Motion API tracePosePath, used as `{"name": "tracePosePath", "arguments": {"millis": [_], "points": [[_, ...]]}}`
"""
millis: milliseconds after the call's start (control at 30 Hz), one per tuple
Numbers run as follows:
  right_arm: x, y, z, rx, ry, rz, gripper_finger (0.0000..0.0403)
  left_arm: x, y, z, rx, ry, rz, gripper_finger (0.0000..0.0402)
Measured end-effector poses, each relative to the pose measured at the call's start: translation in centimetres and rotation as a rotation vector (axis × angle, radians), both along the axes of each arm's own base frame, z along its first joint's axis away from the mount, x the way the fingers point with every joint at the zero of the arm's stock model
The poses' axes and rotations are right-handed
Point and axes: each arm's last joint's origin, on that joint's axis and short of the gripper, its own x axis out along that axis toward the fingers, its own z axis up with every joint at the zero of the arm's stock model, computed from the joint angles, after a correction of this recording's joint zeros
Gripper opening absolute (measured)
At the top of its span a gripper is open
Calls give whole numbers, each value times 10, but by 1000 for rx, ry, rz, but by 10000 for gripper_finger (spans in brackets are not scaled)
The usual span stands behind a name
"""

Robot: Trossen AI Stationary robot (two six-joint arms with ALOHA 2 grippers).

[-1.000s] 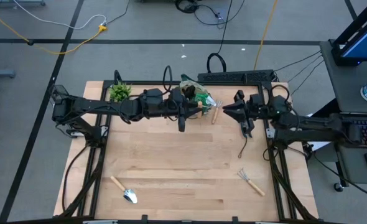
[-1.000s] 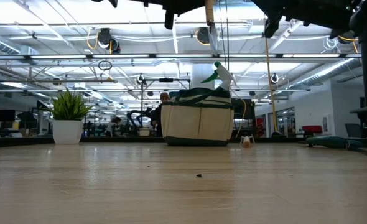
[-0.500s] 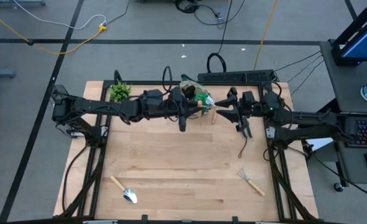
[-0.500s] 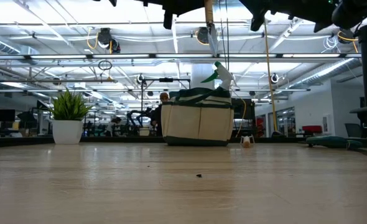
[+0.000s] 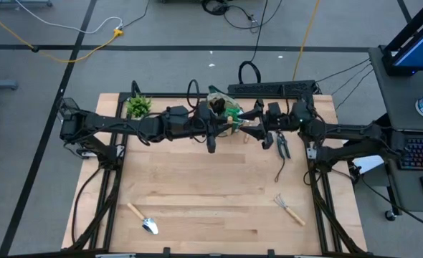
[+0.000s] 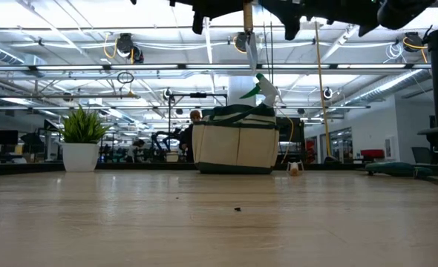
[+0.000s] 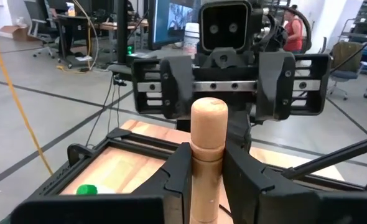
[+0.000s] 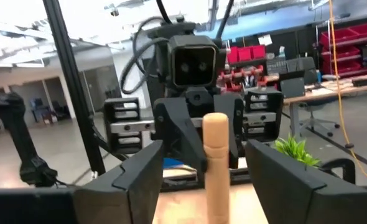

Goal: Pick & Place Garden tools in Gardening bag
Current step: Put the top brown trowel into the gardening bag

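Note:
The beige gardening bag (image 5: 221, 107) (image 6: 235, 146) stands at the table's far middle with the green spray bottle (image 6: 260, 90) sticking out of it. My left gripper (image 5: 240, 129) (image 7: 207, 171) is shut on a wooden-handled garden tool (image 6: 250, 33), held high over the front of the bag. My right gripper (image 5: 254, 127) (image 8: 211, 180) faces it, open, its fingertips still just short of the handle. A trowel (image 5: 144, 219) and a hand rake (image 5: 290, 209) lie near the front edge. Black shears (image 5: 282, 146) lie at the right. My left gripper pinches the tool's wooden handle (image 7: 207, 158) between its two fingers, a little below the rounded free end (image 7: 208, 109). The fingers come level from the table's left and lie across the handle. The tool stands upright, handle up, its silver part (image 6: 253, 53) hanging below, clear of table and bag.
A small potted plant (image 5: 137, 105) (image 6: 80, 141) stands at the far left. A thin cord (image 5: 278, 172) lies right of centre. A small object (image 6: 295, 168) sits just right of the bag. Bare wood spans the middle of the table.
My right gripper has moved toward the table's left, closer to the handle held by my left gripper, and has opened, but its fingertips are still just short of the handle. The tool and my left gripper have stayed where they were.

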Motion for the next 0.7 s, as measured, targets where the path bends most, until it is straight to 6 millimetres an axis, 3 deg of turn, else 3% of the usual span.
{"name": "tracePosePath", "arguments": {"millis": [700], "points": [[23, 0, 22, -104, 117, -42, 240, 0, -8, -3, 82, 47, 90, 67]]}}
